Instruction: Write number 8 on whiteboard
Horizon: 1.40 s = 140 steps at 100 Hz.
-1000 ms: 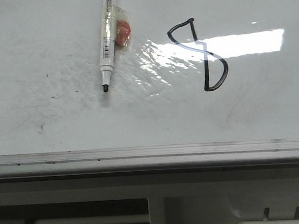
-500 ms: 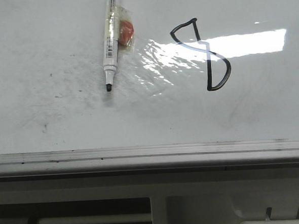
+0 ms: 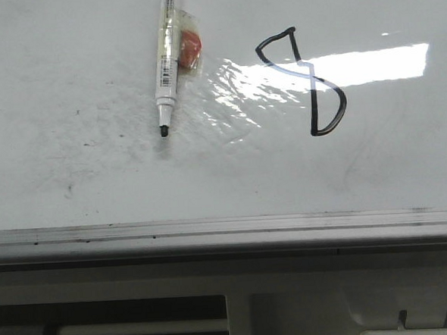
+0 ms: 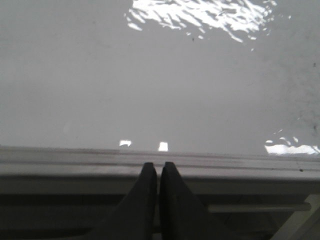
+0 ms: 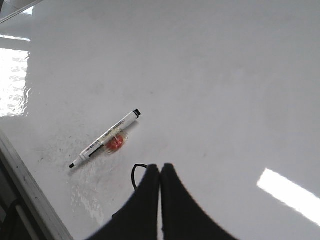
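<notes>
The number 8 point(image 3: 303, 83) is a thin black angular figure on the whiteboard point(image 3: 72, 177), right of centre in the front view. In the right wrist view only a curve of it point(image 5: 135, 175) shows beside the fingers. A white marker point(image 3: 166, 65) with its black tip uncapped lies flat on the board, left of the figure, also in the right wrist view point(image 5: 106, 138). My right gripper point(image 5: 160, 167) is shut and empty above the board, over the figure. My left gripper point(image 4: 158, 166) is shut and empty at the board's silver rail point(image 4: 75, 160). Neither gripper shows in the front view.
A small orange-red piece in clear wrap point(image 3: 190, 48) lies against the marker's barrel, also in the right wrist view point(image 5: 116, 143). A glare patch point(image 3: 354, 67) crosses the board by the figure. The silver rail point(image 3: 227, 228) runs along the near edge, with the robot's base below it.
The front view has shifted slightly, so marker and figure sit a few pixels further right. The marker and the figure themselves look unchanged.
</notes>
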Each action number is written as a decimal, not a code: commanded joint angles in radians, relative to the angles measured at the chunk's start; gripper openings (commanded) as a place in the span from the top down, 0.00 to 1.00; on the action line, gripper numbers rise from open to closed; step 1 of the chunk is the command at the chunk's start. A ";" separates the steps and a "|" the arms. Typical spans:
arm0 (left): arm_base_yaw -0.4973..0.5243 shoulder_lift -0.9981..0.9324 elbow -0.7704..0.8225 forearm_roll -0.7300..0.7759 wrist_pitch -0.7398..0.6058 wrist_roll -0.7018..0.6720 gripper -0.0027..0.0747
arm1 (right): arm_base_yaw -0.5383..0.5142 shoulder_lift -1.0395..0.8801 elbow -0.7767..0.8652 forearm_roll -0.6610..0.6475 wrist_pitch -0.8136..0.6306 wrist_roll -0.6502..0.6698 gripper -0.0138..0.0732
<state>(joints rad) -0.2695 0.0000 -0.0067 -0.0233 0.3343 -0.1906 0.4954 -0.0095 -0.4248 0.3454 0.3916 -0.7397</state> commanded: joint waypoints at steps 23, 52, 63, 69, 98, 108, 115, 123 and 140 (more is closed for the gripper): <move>0.028 -0.029 0.039 0.003 -0.014 -0.017 0.99 | -0.008 0.015 -0.021 0.011 -0.078 0.001 0.92; 0.028 -0.029 0.039 0.003 -0.014 -0.017 0.99 | -0.008 0.015 -0.021 0.011 -0.078 0.001 0.92; 0.028 -0.029 0.039 0.003 -0.014 -0.017 0.99 | -0.008 0.015 -0.021 0.011 -0.078 0.001 0.92; 0.028 -0.029 0.039 0.003 -0.014 -0.017 0.99 | -0.008 0.015 -0.021 0.011 -0.078 0.001 0.92; 0.028 -0.029 0.039 0.003 -0.014 -0.017 0.99 | -0.008 0.015 0.021 0.004 -0.086 0.001 0.92; 0.028 -0.029 0.039 0.003 -0.014 -0.017 0.99 | -0.024 0.015 0.093 -0.033 -0.128 0.006 0.92; 0.028 -0.029 0.039 0.003 -0.014 -0.017 0.99 | -0.065 0.015 0.162 -0.086 -0.201 0.093 0.92; 0.028 -0.029 0.039 0.003 -0.014 -0.017 0.99 | -0.127 0.015 0.247 -0.167 -0.282 0.174 0.92; 0.028 -0.029 0.039 0.003 -0.014 -0.017 0.99 | -0.302 0.015 0.412 -0.274 -0.386 0.394 0.92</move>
<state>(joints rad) -0.2441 -0.0044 -0.0067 -0.0206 0.3458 -0.1985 0.2746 -0.0095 -0.0540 0.1377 0.1375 -0.4653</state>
